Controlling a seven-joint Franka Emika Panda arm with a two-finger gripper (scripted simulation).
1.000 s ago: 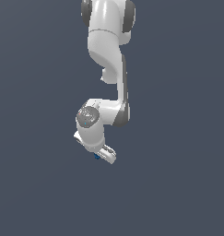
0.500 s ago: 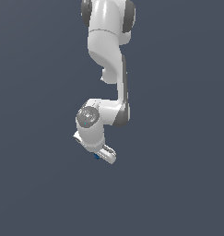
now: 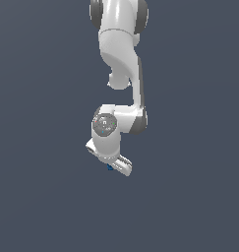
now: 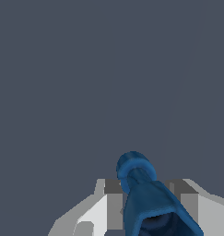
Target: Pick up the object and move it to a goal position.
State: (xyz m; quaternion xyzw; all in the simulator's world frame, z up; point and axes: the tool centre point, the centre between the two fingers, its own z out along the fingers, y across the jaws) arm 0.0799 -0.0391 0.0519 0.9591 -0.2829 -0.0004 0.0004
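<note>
exterior view: gripper (image 3: 116, 167) low under the arm, blue object (image 3: 109, 167) peeking at its tip | wrist view: fingers (image 4: 114, 198) clamped on the object (image 4: 148, 203) | carry smoothly, keep the squeeze steady to the goal

Even flat light, shadowless, sharp, slightly pixelated

A plain, evenly lit slate-grey backdrop (image 3: 42, 197) fills both views, with no visible walls, floor edge or furniture.
</note>
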